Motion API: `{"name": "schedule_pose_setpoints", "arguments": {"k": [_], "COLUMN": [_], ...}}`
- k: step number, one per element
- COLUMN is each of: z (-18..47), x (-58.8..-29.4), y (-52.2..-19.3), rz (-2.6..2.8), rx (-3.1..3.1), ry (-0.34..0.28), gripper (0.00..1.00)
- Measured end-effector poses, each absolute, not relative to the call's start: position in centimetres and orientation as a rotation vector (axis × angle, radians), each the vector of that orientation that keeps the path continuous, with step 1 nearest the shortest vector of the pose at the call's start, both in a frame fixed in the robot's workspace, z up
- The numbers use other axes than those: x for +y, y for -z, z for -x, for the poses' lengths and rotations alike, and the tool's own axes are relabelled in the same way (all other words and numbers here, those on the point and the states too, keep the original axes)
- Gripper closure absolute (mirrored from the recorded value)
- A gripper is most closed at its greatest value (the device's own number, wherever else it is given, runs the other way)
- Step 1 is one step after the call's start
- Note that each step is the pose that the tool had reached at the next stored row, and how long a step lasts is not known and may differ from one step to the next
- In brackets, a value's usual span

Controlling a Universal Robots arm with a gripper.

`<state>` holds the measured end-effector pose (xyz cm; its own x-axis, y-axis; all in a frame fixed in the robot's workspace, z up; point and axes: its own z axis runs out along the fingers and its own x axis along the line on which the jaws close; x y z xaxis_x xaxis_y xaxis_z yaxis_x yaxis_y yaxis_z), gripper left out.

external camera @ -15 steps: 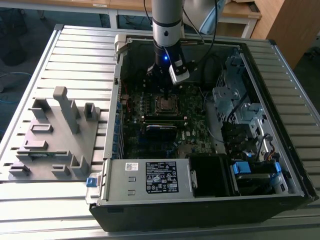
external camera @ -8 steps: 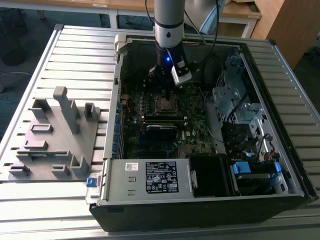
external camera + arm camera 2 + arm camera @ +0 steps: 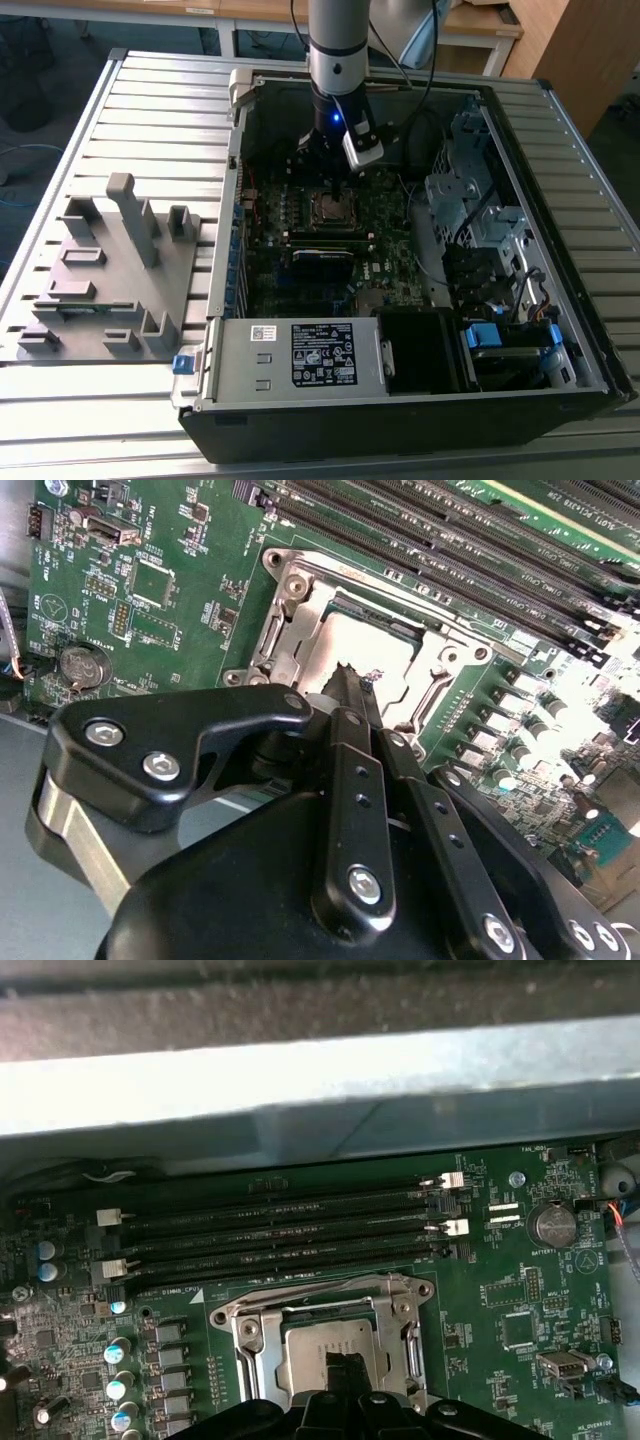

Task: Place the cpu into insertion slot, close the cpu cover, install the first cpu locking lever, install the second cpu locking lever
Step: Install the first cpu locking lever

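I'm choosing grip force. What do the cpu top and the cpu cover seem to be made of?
The cpu looks like dull silver-grey metal: flat, matte, with a soft glare. The cpu cover looks like bare stamped steel, brighter, with sharp edges and glints. The black gripper above them may be coated metal or plastic; I cannot tell which.

A silver-grey arm (image 3: 338,40) with black cables and blue light carries a black, screw-studded pincer (image 3: 350,685).

The cpu (image 3: 335,1352) sits in the slot (image 3: 334,208) (cover (image 3: 262,1340) lies over it); the gripper (image 3: 350,685) hangs directly above.
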<state>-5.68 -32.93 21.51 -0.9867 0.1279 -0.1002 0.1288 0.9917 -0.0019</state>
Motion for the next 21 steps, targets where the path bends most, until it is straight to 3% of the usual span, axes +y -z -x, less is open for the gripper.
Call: {"name": "schedule_pose_setpoints", "arguments": {"k": [21], "z": [5.67], "x": [-32.93], "y": [-21.69], "rz": [-0.197], "rx": [3.058], "ry": [0.016], "gripper": [0.9]}}
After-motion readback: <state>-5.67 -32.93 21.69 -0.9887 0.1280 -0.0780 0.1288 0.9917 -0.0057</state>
